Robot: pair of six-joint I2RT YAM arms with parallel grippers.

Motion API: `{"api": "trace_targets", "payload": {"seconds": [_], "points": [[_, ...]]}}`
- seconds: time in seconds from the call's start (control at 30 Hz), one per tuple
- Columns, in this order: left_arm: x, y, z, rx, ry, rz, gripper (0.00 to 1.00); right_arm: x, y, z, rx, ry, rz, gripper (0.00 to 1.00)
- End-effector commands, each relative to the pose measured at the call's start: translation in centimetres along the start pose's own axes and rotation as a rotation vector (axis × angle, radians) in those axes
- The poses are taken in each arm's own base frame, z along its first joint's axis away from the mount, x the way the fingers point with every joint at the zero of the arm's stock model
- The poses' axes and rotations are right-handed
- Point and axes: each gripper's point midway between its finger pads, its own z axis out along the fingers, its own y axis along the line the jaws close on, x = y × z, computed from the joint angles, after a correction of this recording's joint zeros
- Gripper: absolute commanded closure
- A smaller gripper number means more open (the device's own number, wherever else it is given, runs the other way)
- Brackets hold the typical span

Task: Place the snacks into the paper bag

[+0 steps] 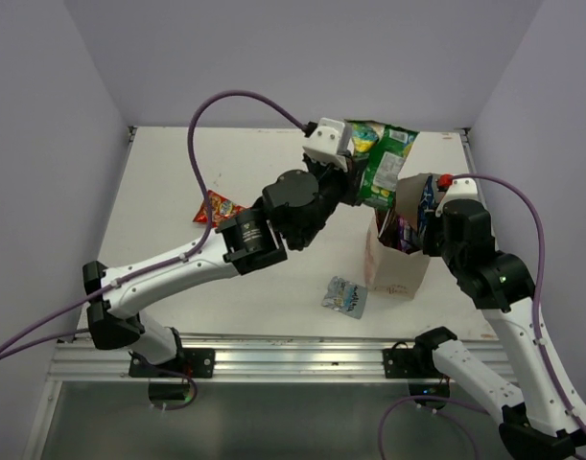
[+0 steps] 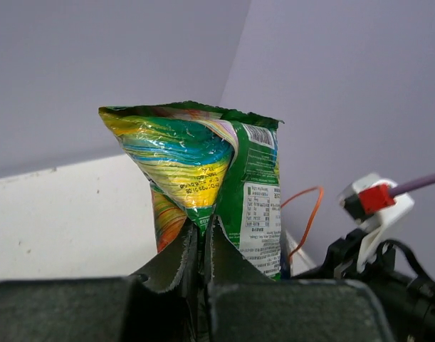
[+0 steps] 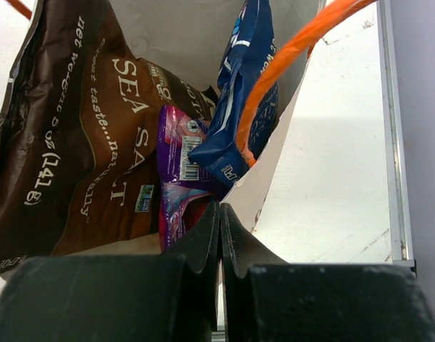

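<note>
Both clamped, left pincer on green packet, right pincer on paper bag, wrist shows brown packet

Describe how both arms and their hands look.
The left arm and right arm have white shells with black round joints. A purple cable loops to each wrist; the right wrist carries a red connector. The left hand and right hand have dark, tapering fingers.

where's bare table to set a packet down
Far-left corner of the table beyond the red packet is bare. Crowded around the paper bag: silver-blue packet beside it, green packet held close by.
</note>
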Motion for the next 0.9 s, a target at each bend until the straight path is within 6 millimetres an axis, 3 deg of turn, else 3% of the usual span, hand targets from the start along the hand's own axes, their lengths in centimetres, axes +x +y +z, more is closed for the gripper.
{"api": "trace_targets", "payload": {"seconds": [0.0,0.13,0.43,0.57,0.73,0.87], "points": [[-3.9,-2.2,2.1,0.029,-0.13,0.012,1.0,-1.0,0.5,-0.2,-0.031,-0.031,0.004,1.0],[-1.0,-4.2,4.5,0.073,-0.106,0.014,1.0,-1.0,0.6,-0.3,-0.034,-0.032,0.003,1.0],[7.4,-5.4,6.8,0.126,0.004,0.022,1.0,-1.0,0.5,-0.4,-0.035,-0.036,0.006,1.0],[10.5,-5.6,7.5,0.114,0.111,0.052,1.0,-1.0,0.6,-0.3,-0.035,-0.036,0.006,1.0],[17.2,-5.8,7.4,0.139,0.302,0.1,1.0,-0.8,0.6,-0.2,-0.033,-0.033,0.004,1.0],[21.6,-4.8,6.8,0.086,0.401,0.148,1.0,-0.9,0.4,-0.4,-0.032,-0.041,0.008,1.0]]}}
